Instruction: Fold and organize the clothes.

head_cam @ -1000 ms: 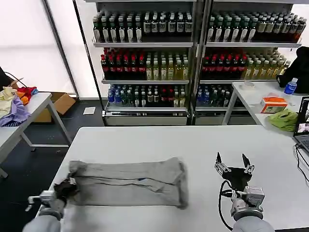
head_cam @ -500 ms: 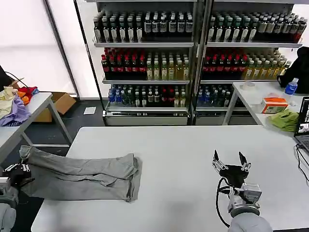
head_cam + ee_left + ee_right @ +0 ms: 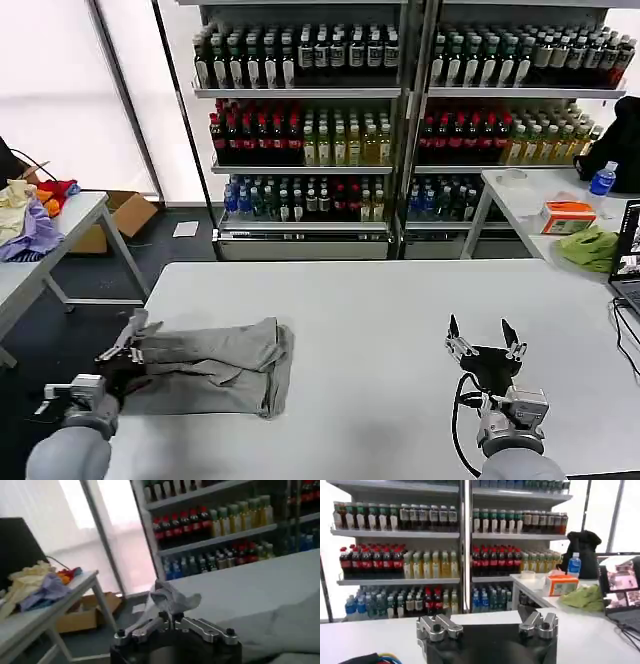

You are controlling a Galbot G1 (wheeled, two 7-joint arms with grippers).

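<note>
The big white desk (image 3: 400,330) held a soft light grey cotton shirt (image 3: 215,365), bunched up near the desk's left edge. The job looked partway done: the shirt was folded into a long strip and likely needed one more fold, then a tidy spot. The left gripper (image 3: 130,338) sat at the left edge, fingers pinching a shirt end. The right gripper (image 3: 486,338) hovered near the desk's front right, tilted up, fingers spread, holding nothing.
</note>
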